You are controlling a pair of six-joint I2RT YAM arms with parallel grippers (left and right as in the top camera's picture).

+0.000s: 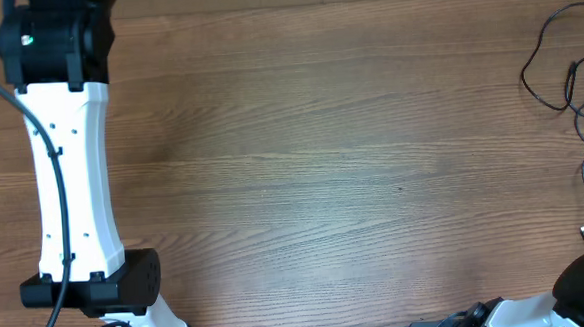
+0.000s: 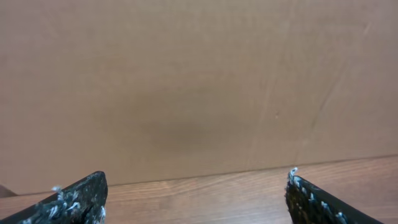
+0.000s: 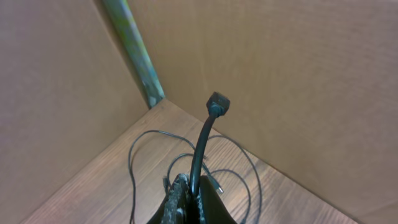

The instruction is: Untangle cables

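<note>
Brown wood-grain table (image 1: 323,182): flat, matte, long straight grain. Tan cardboard walls (image 3: 298,74): smooth, plain; mottled green strip (image 3: 134,50) runs down corner seam. White smooth-shelled left arm link (image 1: 71,185) lies along table's left side. Thin wiry black cables (image 1: 568,79) in loose loops at table's far right edge, near corner. Right gripper (image 3: 189,190) clamped tight on stiff black cord (image 3: 202,143); boxy plug (image 3: 218,102) stands above fingers. Left gripper (image 2: 196,190): jaws spread wide, holding nothing; scuffed black fingertips (image 2: 74,202).
</note>
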